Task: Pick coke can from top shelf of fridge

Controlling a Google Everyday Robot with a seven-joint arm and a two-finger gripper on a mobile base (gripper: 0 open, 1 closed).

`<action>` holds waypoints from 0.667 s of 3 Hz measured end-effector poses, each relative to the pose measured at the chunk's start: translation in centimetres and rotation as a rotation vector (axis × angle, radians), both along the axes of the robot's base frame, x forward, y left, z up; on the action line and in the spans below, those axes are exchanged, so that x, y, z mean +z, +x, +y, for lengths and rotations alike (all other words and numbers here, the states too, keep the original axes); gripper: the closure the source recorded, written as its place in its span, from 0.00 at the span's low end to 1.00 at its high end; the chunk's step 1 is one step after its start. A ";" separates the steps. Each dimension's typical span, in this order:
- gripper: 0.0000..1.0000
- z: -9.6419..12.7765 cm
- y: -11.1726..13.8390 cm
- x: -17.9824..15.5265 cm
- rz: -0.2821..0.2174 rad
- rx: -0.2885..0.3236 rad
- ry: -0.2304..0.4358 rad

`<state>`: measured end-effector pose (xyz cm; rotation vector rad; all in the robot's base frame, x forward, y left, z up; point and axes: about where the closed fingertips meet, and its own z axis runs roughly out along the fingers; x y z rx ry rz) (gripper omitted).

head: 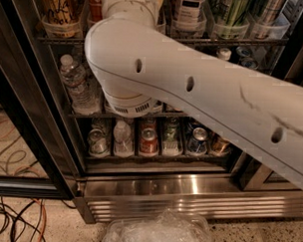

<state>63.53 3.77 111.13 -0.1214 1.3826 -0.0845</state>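
Note:
The fridge [189, 186] stands open in front of me, with its black door frame at the left. On the top shelf [229, 42], a wire rack with clear trays of tall cans, a sliver of the red coke can [96, 2] shows at the upper left. My white arm [192, 89] crosses the view from the lower right and reaches up in front of that can, hiding most of it. My gripper is out of view, past the top edge beyond the arm's wrist.
A tan can [58, 7] stands left of the coke can, with green and silver cans [230, 11] to the right. Water bottles [75, 83] stand at the left of the middle rack and short cans [148, 140] fill the lowest. Crumpled clear plastic [157, 230] and cables [13, 218] lie on the floor.

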 end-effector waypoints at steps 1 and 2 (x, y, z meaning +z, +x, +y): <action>1.00 1.1 -2.0 0.6 0.015 0.023 0.035; 1.00 1.7 -5.0 0.3 0.045 0.016 0.079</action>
